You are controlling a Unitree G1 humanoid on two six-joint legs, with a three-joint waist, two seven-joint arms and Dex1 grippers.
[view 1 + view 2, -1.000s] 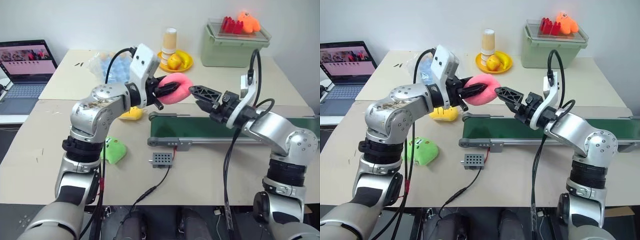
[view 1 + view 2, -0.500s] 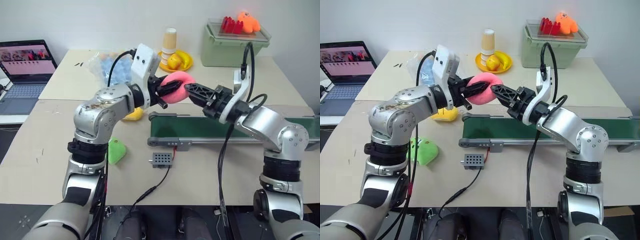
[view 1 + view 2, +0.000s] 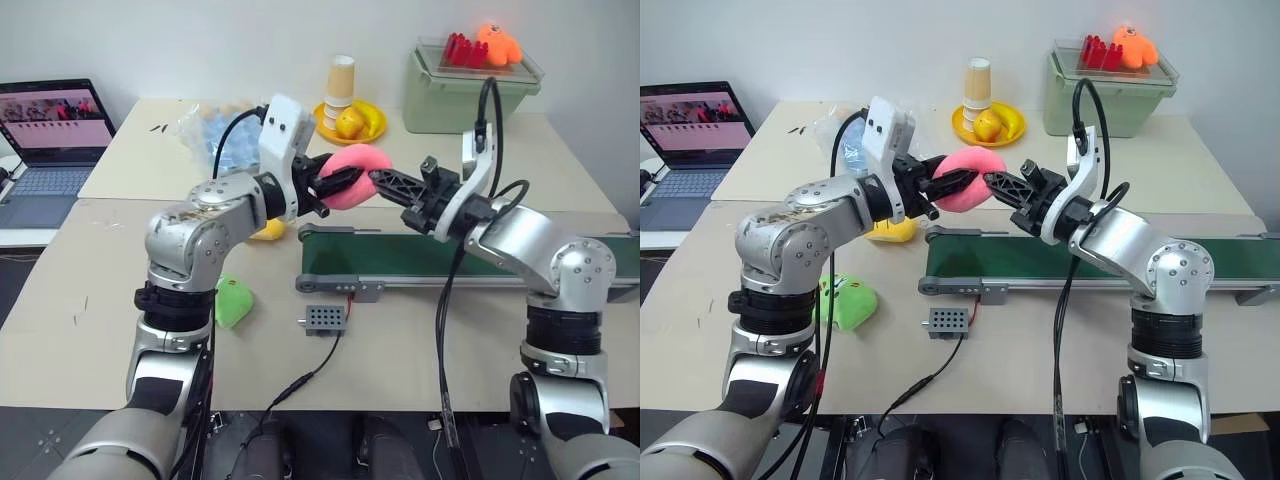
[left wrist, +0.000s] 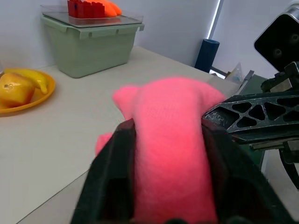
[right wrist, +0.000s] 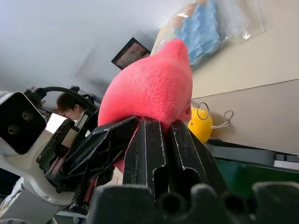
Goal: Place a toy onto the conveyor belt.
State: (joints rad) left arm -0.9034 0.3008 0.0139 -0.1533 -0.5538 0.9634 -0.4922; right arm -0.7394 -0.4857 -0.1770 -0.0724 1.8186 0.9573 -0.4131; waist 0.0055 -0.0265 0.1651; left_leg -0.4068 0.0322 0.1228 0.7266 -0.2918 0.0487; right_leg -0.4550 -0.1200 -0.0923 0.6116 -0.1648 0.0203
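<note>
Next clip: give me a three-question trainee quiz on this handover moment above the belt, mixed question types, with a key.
1. True or false: the pink toy is lying on the conveyor belt.
2. Which gripper's fingers are pinched together on the pink toy's edge? A) left gripper B) right gripper C) neither
3. Fill in: beside the near frame of the conveyor belt, a ____ toy lies on the table.

Key
1. False: the toy is held in the air between both grippers, above the belt's end.
2. B; the left gripper's fingers sit either side of the toy.
3. Green.
</note>
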